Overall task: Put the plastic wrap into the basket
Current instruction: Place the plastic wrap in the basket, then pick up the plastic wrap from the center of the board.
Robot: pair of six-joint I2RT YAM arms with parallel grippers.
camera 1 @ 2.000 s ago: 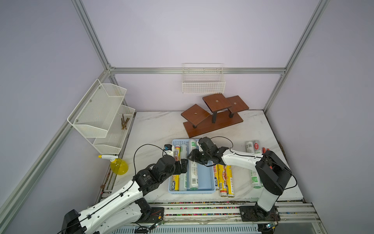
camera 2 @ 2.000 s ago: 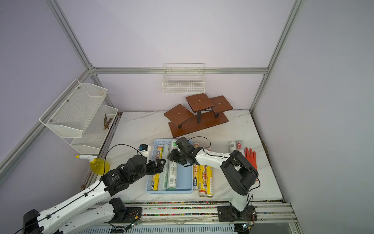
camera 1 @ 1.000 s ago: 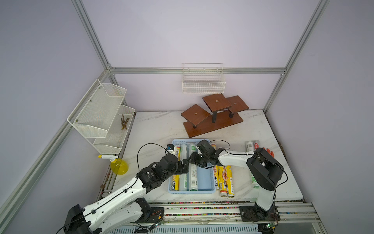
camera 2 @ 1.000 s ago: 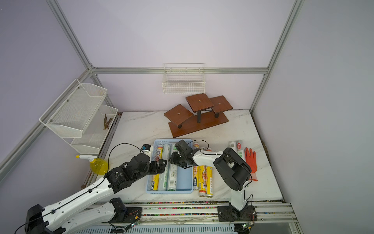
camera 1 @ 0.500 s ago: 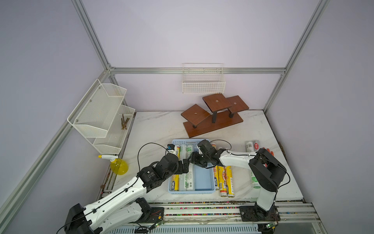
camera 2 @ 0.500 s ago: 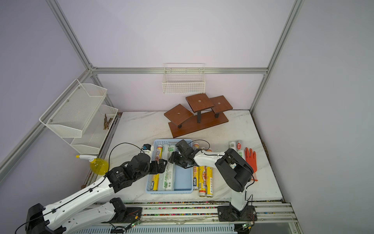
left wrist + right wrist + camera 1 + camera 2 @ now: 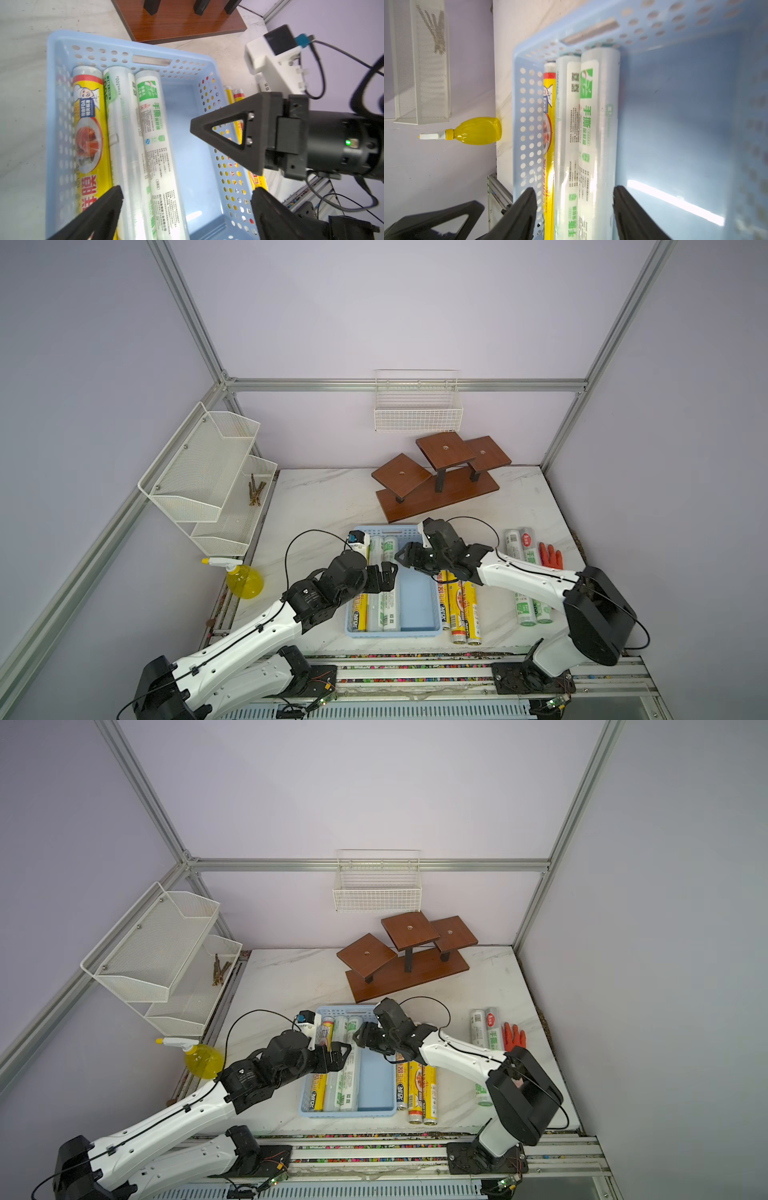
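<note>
The light blue basket [image 7: 417, 601] [image 7: 376, 1081] sits at the table's front middle. Three rolls of plastic wrap lie side by side along its left wall: a yellow one [image 7: 89, 133] and two whitish ones with green print [image 7: 153, 133] [image 7: 593, 124]. My right gripper [image 7: 401, 558] [image 7: 574, 190] hangs open just above these rolls, holding nothing. My left gripper [image 7: 388, 572] [image 7: 187, 192] is open too, over the basket's nearer half and facing the right one. Three yellow rolls [image 7: 457, 605] lie on the table right of the basket, with whitish rolls [image 7: 519, 547] farther right.
A red glove [image 7: 550, 556] lies by the far-right rolls. A brown wooden stand [image 7: 436, 485] stands behind the basket, under a white wire basket [image 7: 417, 406] on the wall. A white mesh shelf [image 7: 208, 472] and a yellow spray bottle [image 7: 244, 580] are on the left.
The right gripper's jaws have spread apart over the basket. The whitish roll beneath it has shifted left against the other two. The left gripper has barely moved.
</note>
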